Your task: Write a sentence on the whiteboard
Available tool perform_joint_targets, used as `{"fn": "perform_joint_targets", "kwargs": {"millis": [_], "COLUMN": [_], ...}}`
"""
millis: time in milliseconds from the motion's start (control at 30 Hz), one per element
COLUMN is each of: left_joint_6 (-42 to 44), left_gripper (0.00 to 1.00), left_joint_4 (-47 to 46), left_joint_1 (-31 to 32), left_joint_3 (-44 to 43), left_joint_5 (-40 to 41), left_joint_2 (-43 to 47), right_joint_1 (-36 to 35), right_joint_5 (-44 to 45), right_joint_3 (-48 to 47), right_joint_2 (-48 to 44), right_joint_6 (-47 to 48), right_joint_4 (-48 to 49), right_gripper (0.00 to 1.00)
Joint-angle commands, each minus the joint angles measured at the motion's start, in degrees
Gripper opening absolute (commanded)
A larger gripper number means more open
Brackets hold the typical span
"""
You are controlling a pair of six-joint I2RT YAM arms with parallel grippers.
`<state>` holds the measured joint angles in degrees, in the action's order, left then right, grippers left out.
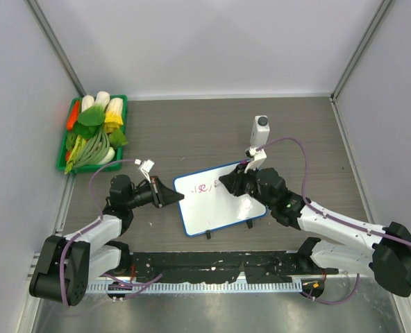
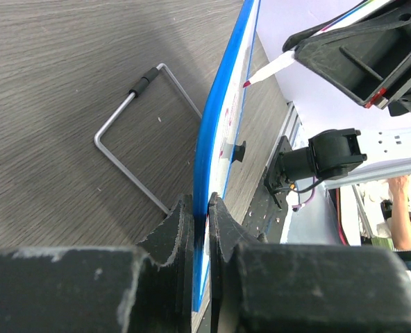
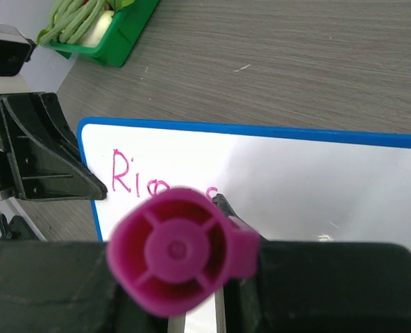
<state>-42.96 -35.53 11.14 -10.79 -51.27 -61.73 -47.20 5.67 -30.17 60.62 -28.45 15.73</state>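
Observation:
The whiteboard (image 1: 223, 208) lies tilted in the middle of the table, white with a thin blue rim (image 2: 216, 132). My left gripper (image 1: 172, 198) is shut on its left edge, and the rim shows pinched between the jaws (image 2: 200, 205). My right gripper (image 1: 235, 182) is shut on a magenta marker (image 3: 178, 250), whose tip (image 2: 264, 73) is at the board's upper part. The sentence (image 3: 139, 177) so begins in pink letters, "Ri" and a few more. The marker's end hides what follows them.
A green tray of vegetables (image 1: 93, 132) sits at the far left. A white bottle with a grey cap (image 1: 261, 130) stands behind the board. A bent wire stand (image 2: 132, 132) lies under the board, with black clip feet (image 1: 207, 234) at its near edge. Walls enclose three sides.

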Motion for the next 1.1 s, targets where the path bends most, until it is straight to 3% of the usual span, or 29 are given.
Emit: {"fn": "perform_joint_targets", "kwargs": {"millis": [0, 167, 533, 1067], "left_joint_6": [2.7, 2.7, 3.0, 3.1], "left_gripper": [0.0, 0.0, 0.0, 0.0], "left_joint_4": [-0.7, -0.7, 0.1, 0.5], "left_joint_1": [-0.1, -0.1, -0.1, 0.0], "left_joint_3": [0.2, 0.3, 0.3, 0.3], "left_joint_5": [1.6, 1.4, 1.9, 1.9], "left_joint_2": [0.2, 0.3, 1.2, 1.3], "right_joint_1": [1.1, 4.6, 4.7, 4.7], "right_joint_5": [-1.5, -4.8, -1.2, 0.0], "right_joint_3": [-2.3, -2.6, -5.7, -2.5], "right_joint_2": [-3.3, -4.1, -0.9, 0.6], "right_joint_6": [0.1, 0.0, 1.6, 1.6], "right_joint_4": [2.5, 3.5, 1.9, 0.4], "right_gripper": [0.01, 0.01, 0.01, 0.01]}}
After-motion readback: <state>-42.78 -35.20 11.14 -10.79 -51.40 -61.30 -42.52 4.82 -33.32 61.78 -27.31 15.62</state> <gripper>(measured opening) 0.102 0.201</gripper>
